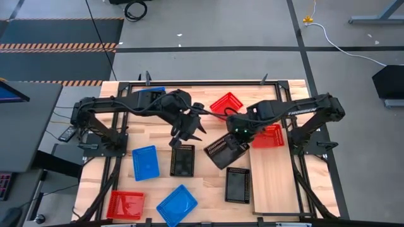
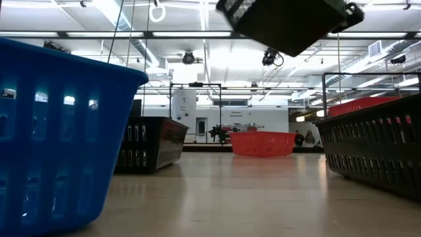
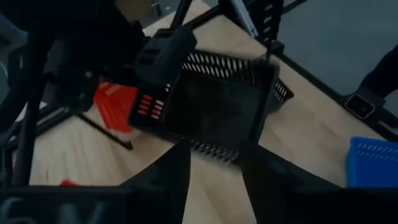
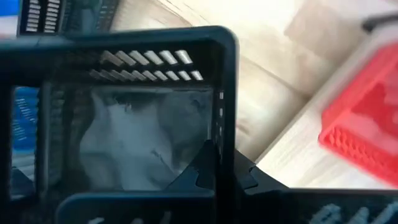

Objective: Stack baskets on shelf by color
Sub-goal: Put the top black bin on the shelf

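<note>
**Ceiling strips are lighting the room evenly while the close-up views are blurring**

Long ceiling strip lights [image 2: 197, 33] are shining brightly in the level view, washing out to white above the tabletop [image 2: 250, 197], which is picking up a soft sheen. A blue basket [image 2: 59, 131] nearest that camera is looming out of focus, light glowing through its slots. From overhead, the scene is looking evenly lit, with only faint shadows falling beside the arms. The left wrist picture is looking dim and smeared. In the right wrist picture a black basket [image 4: 143, 112] is blurring, its floor giving off pale glare.
</note>
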Robot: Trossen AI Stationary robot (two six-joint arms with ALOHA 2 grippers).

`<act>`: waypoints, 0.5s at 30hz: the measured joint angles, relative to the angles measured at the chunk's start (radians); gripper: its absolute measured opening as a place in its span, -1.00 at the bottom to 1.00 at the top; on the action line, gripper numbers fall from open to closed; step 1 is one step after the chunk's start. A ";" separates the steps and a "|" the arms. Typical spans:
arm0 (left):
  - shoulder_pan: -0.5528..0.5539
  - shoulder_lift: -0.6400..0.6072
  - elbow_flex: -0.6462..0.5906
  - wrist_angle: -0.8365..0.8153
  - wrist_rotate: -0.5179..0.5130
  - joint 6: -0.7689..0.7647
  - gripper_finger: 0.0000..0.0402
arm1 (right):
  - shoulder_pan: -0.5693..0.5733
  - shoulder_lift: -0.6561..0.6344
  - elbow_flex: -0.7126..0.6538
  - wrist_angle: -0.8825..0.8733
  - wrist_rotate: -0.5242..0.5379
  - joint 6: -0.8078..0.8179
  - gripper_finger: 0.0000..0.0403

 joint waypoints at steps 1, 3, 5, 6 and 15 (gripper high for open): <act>-0.004 0.002 0.000 0.001 0.005 0.000 -0.31 | 0.013 0.000 0.000 -0.004 0.001 0.033 -0.98; -0.007 0.005 0.000 0.005 0.016 0.010 -0.34 | 0.036 0.000 0.000 -0.007 -0.002 0.095 -0.98; -0.009 0.006 0.000 0.011 0.026 0.027 -0.37 | 0.057 0.000 0.000 -0.011 -0.003 0.145 -0.98; -0.010 0.009 0.000 0.012 0.029 0.031 -0.39 | 0.065 0.001 0.000 -0.018 -0.004 0.169 -0.98; -0.009 0.067 0.002 0.069 0.146 -0.058 -0.49 | 0.121 0.001 0.000 -0.137 -0.008 0.323 -0.98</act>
